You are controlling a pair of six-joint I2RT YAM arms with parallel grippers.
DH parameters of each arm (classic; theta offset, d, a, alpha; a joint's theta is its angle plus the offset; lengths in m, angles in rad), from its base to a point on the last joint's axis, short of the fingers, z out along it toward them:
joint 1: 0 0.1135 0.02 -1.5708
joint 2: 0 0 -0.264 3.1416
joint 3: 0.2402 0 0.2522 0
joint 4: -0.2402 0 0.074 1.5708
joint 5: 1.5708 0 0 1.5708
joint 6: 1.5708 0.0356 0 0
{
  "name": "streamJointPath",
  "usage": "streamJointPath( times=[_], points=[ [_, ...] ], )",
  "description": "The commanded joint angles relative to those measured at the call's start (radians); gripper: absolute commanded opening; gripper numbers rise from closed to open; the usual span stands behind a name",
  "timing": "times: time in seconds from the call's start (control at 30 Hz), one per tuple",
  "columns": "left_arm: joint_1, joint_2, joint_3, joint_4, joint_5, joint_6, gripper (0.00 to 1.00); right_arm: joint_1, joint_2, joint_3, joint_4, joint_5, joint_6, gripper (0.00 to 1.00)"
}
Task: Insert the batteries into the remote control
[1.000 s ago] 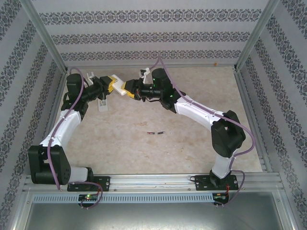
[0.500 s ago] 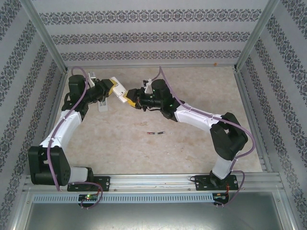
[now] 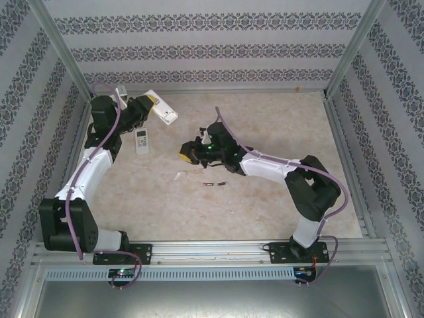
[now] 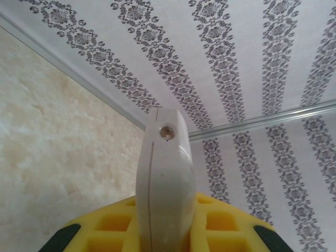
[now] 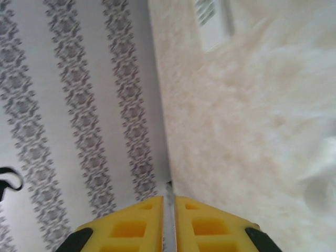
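Left tool (image 4: 165, 231) clamps a white remote (image 4: 165, 173); right tool (image 5: 169, 220) nearly closed, empty

remote (image 4: 165, 178) shell — smooth glossy white plastic. pads (image 4: 113, 223) on left gripper (image 4: 165, 212): matt yellow moulded plastic, pocketed. table (image 3: 265, 205) is matt, marbled beige. walls (image 3: 218, 50) — matt, printed-paper look. frame rails (image 3: 218, 250) bare brushed metal.

Open table (image 3: 278, 119) right of the batteries (image 3: 215, 183) — leftward, a white scrap (image 3: 179, 176) and a lying remote (image 3: 142, 141) crowd the way.
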Motion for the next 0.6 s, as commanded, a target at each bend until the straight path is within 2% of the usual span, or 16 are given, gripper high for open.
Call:
streamJointPath(
  times=[0.0, 0.13, 0.23, 0.33, 0.43, 0.5, 0.53, 0.57],
  points=[
    [-0.024, -0.016, 0.027, -0.099, -0.011, 0.159, 0.00, -0.117, -0.037, -0.021, -0.195, 0.131, -0.274, 0.13],
    [-0.034, -0.056, -0.051, -0.132, -0.012, 0.180, 0.00, -0.226, 0.079, 0.095, -0.404, 0.109, -0.483, 0.12],
    [-0.040, -0.085, -0.076, -0.204, -0.020, 0.258, 0.00, -0.231, 0.051, 0.126, -0.406, 0.098, -0.561, 0.20],
    [-0.053, -0.096, -0.107, -0.225, -0.015, 0.288, 0.00, -0.194, -0.033, 0.125, -0.360, 0.091, -0.678, 0.45],
    [-0.081, -0.085, -0.118, -0.204, 0.002, 0.284, 0.00, -0.090, -0.129, 0.138, -0.345, 0.134, -0.952, 0.68],
    [-0.107, -0.071, -0.104, -0.204, 0.016, 0.295, 0.00, -0.020, -0.167, 0.133, -0.327, 0.174, -1.135, 0.91],
    [-0.123, -0.061, -0.090, -0.209, 0.020, 0.305, 0.00, 0.012, -0.170, 0.138, -0.318, 0.199, -1.197, 0.98],
    [-0.135, -0.054, -0.079, -0.217, 0.021, 0.316, 0.00, 0.023, -0.162, 0.153, -0.316, 0.210, -1.220, 0.98]
  ],
)
